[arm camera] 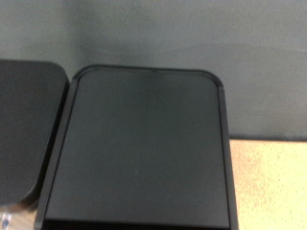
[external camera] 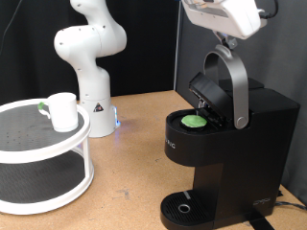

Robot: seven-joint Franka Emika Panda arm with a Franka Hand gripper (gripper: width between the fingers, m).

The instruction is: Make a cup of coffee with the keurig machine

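Pod-loading step: boxy matte-black keurig machine [external camera: 225, 144] stands lid-raised, green-topped pod [external camera: 195, 121] seated; end effector [external camera: 228, 36] above it, aperture indeterminable; closing presumably requires pressing the handle.

The white arm's base [external camera: 93, 57] stood upright at the exterior view's upper left. Its hand [external camera: 225, 16] hung at the top right edge; the fingers were visible below it, at the top of the keurig's handle.

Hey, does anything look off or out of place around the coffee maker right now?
Nothing is spilled or damaged. The keurig stands with its lid raised and a green-topped pod in the chamber. No cup is on its drip tray; the cup sits on the white shelf.
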